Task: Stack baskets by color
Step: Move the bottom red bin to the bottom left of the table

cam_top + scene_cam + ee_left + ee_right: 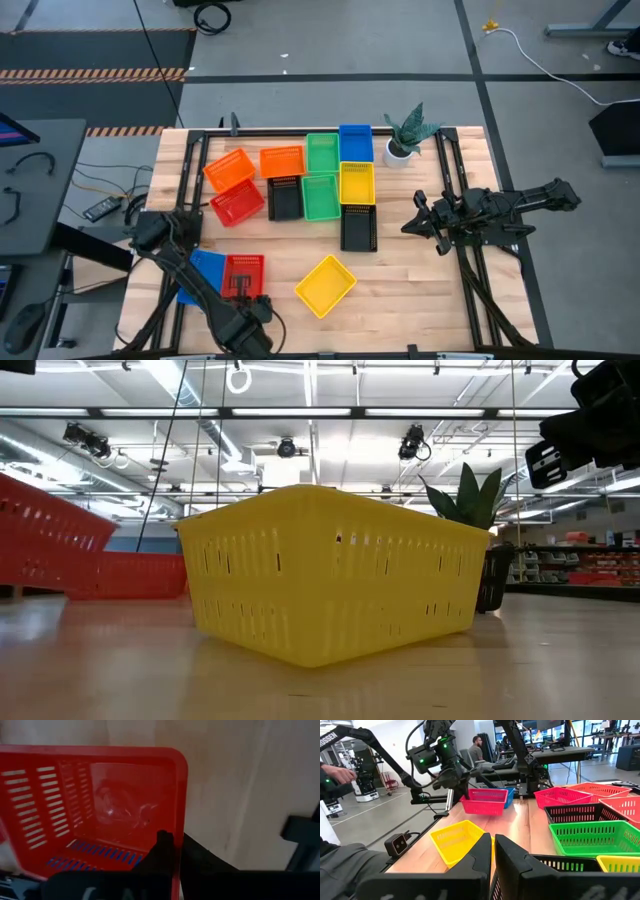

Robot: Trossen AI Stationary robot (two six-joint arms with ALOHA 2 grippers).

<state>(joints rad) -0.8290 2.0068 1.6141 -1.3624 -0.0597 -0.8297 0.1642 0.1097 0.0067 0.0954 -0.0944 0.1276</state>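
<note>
A: Left gripper (pixel 243 290) at the near edge, fingers clenched on the wall of a red basket (pixel 242 273). Wrist cam shows one dark finger (pixel 162 851) inside the rim, one outside.

B: Basket lifted?

A: Looks raised & tilted in the low view. A blue basket (pixel 205 270) is just beside it, partly under; blue shows through the red floor slots.

B: Right of that pincer?

A: Loose yellow basket (pixel 325 285), near, not touching, set at an angle.

B: Right gripper (pixel 412 222)?

A: Hovering over the table's right side, fingers nearly together, holding nothing. Black basket (pixel 358 227) is near its tips.

B: Beyond?

A: Cluster farther off: red (pixel 237 203), black (pixel 285 197), green (pixel 320 196), yellow (pixel 356 183), then orange pair (pixel 229 169) (pixel 282 161), green (pixel 322 152), blue (pixel 355 142). Potted plant (pixel 405 136) past the right pincer, at the far edge.
</note>
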